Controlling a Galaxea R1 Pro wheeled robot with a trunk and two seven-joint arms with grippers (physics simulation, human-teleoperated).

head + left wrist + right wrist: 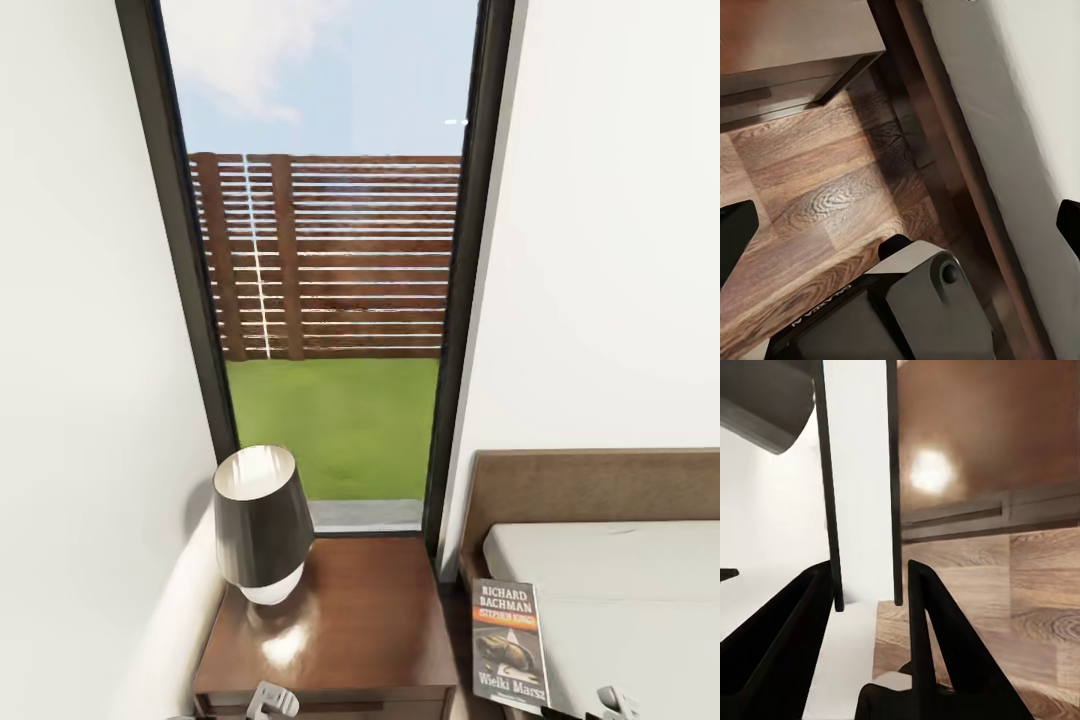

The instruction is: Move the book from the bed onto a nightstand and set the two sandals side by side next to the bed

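Your right gripper (868,574) has the book (510,645) pinched between its 2 fingers. The right wrist view shows it edge-on, a white block of pages between 2 dark covers, with a finger against each cover near one end.

Expect it to handle as a light, thin paperback: stiff enough across the spine, but floppy if held by 1 corner, and glossy enough to slide in a loose pinch. A grip across both covers, well in from the edge, should keep it from fanning open (the present hold looks close to the end, so I would move gently).

In the head view its cover faces you: dark, with white "RICHARD BACHMAN" lettering, an orange strip beneath and a picture lower down. It sits over the gap between the nightstand (370,620) and the near corner of the bed (620,580), overlapping the mattress edge.

The nightstand's polished top is just beside it, with a lamp (262,520) on the far-left part and bare wood on the near side for the book.

Your left gripper (902,229) is spread wide and holds nothing, looking down at the plank floor (832,202) beside the nightstand.
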